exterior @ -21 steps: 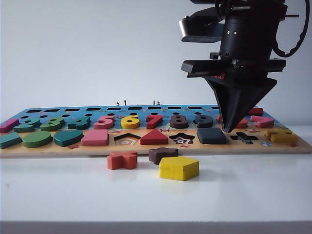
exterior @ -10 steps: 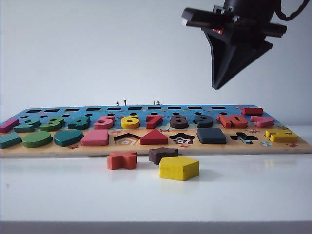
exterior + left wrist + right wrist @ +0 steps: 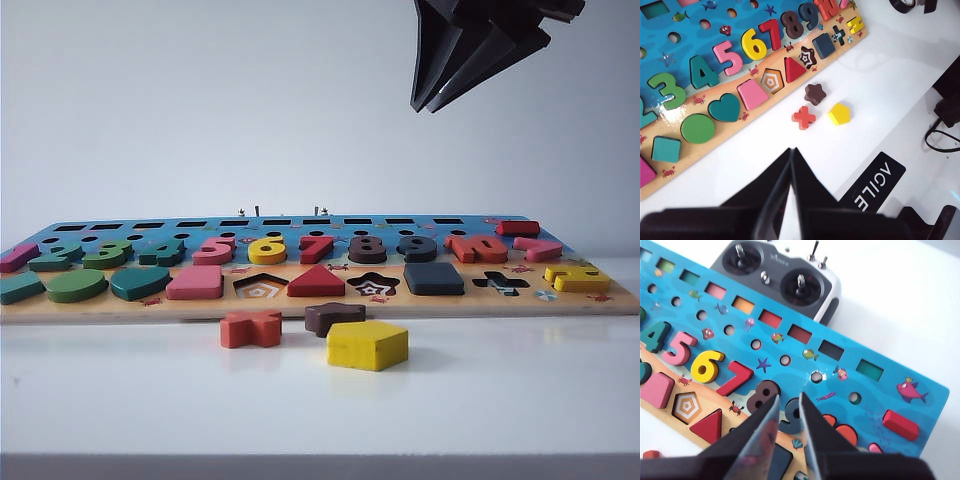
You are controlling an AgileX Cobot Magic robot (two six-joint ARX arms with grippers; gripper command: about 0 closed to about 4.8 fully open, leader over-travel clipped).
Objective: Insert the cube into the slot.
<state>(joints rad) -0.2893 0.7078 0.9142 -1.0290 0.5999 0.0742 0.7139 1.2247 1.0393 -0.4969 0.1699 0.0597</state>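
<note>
- So the cube (image 3: pixel 434 278) looks like it's already sitting in the slot on the puzzle board (image 3: pixel 320 305), flush with the shapes beside it, in the board's front row toward the right end. No checkerboard bottom is showing around it, so I'd call it seated.
- The right gripper (image 3: pixel 433 100) is high above the board's right half with nothing in it. Its fingers (image 3: pixel 812 427) are a little apart with a narrow gap, and there's only board showing through the gap in the right wrist view.
- The left gripper (image 3: pixel 790 172) hovers over bare worktop off the board's front edge, near the loose pieces. Its fingers (image 3: pixel 805 175) come together at the tips with nothing between them.
- If the step in hand is the release and retreat, my take is to lift straight up and not sweep sideways until well clear, so a fingertip can't catch the cube's edge and tip it back out.
- Worth checking from a lower angle that all four corners are down, since I can't judge that from here.
- Hard to see: the exterior view cuts the right arm off at the top, and the right wrist view hides most of the cube behind its own fingers.
- Loose on the worktop in front of the board: yellow pentagon (image 3: pixel 367 345), brown star (image 3: pixel 334 318), orange cross (image 3: pixel 250 328).
</note>
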